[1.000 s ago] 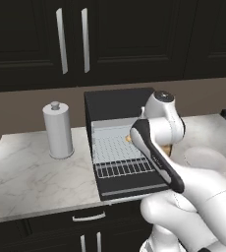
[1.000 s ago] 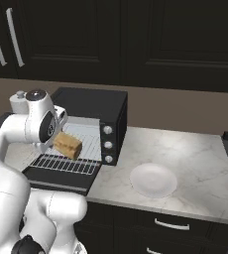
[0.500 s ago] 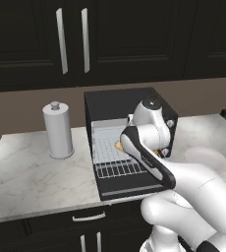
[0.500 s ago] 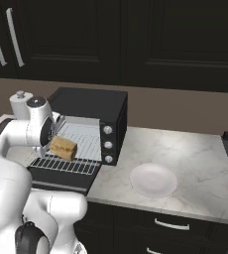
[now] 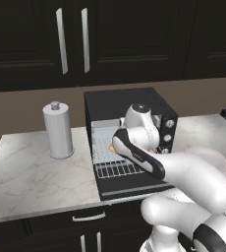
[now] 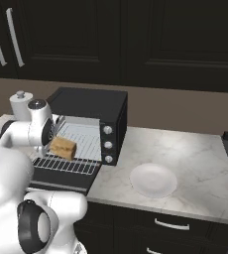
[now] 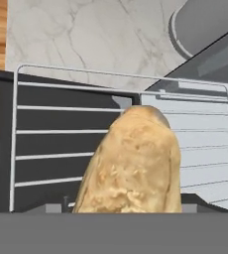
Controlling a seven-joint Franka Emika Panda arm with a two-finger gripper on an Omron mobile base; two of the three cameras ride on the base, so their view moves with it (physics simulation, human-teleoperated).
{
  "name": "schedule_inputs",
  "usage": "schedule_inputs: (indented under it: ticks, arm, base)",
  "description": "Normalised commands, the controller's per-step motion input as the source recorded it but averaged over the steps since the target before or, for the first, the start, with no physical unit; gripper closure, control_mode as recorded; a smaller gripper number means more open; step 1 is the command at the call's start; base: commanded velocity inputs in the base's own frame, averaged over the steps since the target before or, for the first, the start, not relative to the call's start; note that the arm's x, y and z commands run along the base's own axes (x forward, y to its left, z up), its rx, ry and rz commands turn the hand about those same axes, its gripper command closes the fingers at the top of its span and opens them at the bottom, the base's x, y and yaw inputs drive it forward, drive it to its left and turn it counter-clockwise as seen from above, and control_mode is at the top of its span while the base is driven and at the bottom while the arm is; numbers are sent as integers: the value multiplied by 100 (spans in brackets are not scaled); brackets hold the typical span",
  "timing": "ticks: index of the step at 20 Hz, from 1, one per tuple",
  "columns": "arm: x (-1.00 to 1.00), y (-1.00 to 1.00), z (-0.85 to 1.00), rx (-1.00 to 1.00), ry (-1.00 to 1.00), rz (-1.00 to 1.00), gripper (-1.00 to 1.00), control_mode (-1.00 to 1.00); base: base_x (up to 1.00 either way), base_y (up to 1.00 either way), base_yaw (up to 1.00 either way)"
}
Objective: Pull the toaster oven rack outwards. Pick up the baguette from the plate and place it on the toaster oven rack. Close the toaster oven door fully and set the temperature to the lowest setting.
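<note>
The gripper (image 6: 50, 139) is clamping the baguette (image 6: 63, 147) between wide-set jaws, carrying it just over the pulled-out toaster oven rack (image 6: 69, 161) directly beneath, since the bread is meant to land there.

A pale marble counter (image 6: 200, 163) runs across the room above dark drawers. Toward the left stands a white cylindrical canister (image 5: 57, 129) with a knob on top, upright and by itself on the stone. Just right of it, apart from it, sits the black toaster oven (image 6: 96, 106), its door (image 5: 134, 183) let down flat toward the near edge of the counter. Well to the right of the oven lies a round white plate (image 6: 153, 180), bare, close to the near edge.
</note>
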Motion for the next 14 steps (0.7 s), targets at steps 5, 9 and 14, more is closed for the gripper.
schedule_inputs:
  ticks: [5, 9, 14]
  arm:
    - [16, 12, -16, -5, 0, 0, 100, -100]
    - [6, 13, -15, -6, 0, 0, -100, -100]
    - [2, 5, -3, -3, 0, 0, -100, -100]
  base:
    - [0, 0, 0]
    - [0, 0, 0]
    - [0, 0, 0]
